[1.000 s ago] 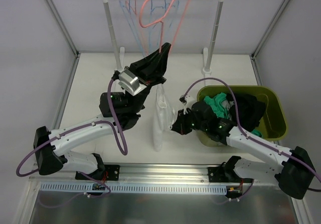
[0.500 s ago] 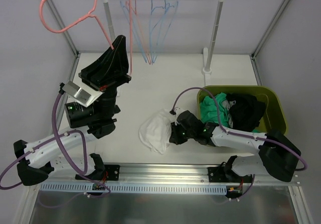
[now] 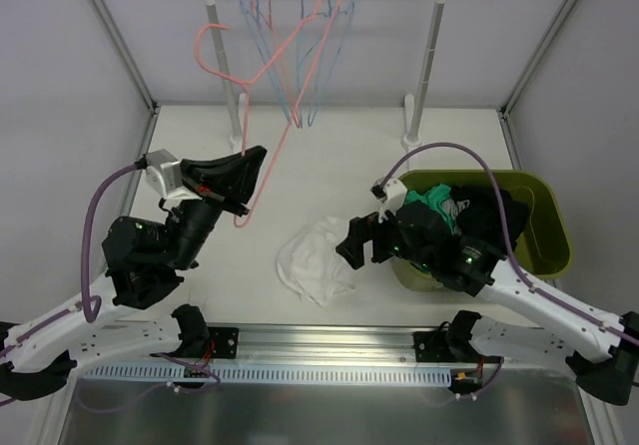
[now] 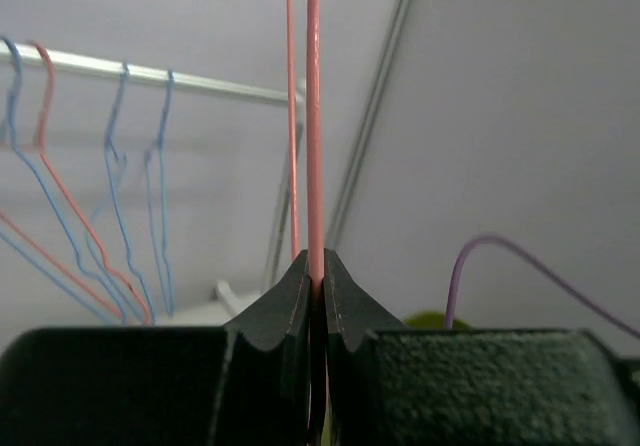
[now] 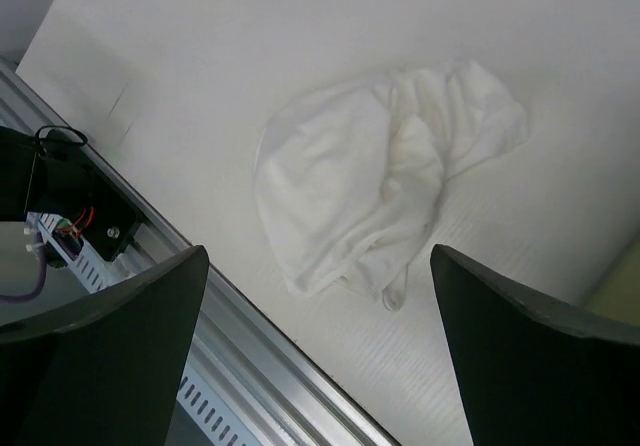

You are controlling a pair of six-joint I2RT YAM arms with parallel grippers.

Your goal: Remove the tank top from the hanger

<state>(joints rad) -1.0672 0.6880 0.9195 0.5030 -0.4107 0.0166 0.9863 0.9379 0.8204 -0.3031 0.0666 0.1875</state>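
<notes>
The white cloth tank top lies crumpled on the white table, in the lower centre of the top view, apart from the hanger. I judge it light, soft and saggy; a raised fold is a good place to pinch. The right gripper hovers just beside it, jaws wide. The left gripper is clamped on the thin pink wire hanger.

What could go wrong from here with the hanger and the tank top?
The left tool pinches the pink hanger by thin wire only, so it might twist or slip. Its upper end overlaps the rail hangers and could snag. The open right tool, near the tank top, might drag it.
</notes>
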